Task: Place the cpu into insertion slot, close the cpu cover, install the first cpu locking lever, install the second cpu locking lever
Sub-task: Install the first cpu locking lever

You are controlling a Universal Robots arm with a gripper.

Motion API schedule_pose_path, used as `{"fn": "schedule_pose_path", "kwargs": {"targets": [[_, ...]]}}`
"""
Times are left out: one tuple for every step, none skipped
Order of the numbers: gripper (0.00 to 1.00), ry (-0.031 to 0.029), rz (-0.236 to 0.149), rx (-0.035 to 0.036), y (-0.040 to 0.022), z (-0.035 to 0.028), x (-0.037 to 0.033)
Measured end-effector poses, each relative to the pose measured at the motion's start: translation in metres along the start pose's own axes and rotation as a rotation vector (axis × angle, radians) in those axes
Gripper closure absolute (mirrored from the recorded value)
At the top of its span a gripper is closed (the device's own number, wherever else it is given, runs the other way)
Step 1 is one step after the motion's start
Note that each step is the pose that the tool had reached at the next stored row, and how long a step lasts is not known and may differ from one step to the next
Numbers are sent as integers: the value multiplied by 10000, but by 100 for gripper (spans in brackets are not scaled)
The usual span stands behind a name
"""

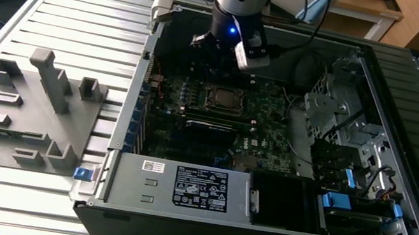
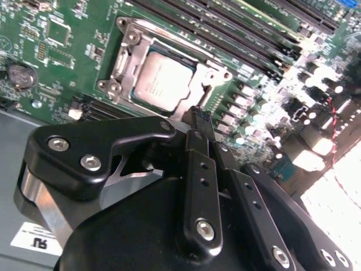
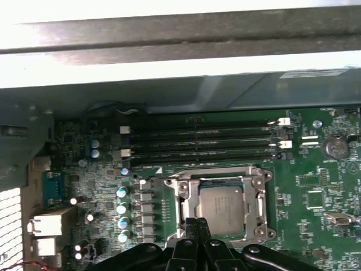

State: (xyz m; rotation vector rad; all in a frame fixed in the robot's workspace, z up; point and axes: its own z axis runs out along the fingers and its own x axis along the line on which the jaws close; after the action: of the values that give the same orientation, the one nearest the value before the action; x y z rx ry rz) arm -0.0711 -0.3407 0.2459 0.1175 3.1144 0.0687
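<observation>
Cpu (image 3: 221, 206) sat in insertion slot (image 3: 225, 184) just ahead of pincer (image 3: 196, 222), cpu cover (image 3: 260, 203) down; pincer pinched closed, empty; locking levers' state unclear.

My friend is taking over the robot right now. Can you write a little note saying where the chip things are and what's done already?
Gripper: shut, tips at the socket's edge beside the cpu cover. It holds nothing that I can see.
The cpu lies flat in the insertion slot.
The cpu cover lies down flat around the chip, so those two steps look done.
Left: the two locking levers. I cannot tell whether either one is latched.
</observation>
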Motion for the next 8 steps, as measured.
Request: {"fn": "schedule_pose_path", "kwargs": {"targets": [[89,0,-1,-1,-1,0,19],[89,0,-1,0,-3,0,40],[89,0,0,-1,-5,0,62],[89,-1,1,-1,-6,0,85],[89,0,1,0,-8,-1,107],[89,0,0,0,-10,-1,127],[89,-1,-1,0,-12,-2,145],[89,0,-1,0,-13,-2,163]]}}
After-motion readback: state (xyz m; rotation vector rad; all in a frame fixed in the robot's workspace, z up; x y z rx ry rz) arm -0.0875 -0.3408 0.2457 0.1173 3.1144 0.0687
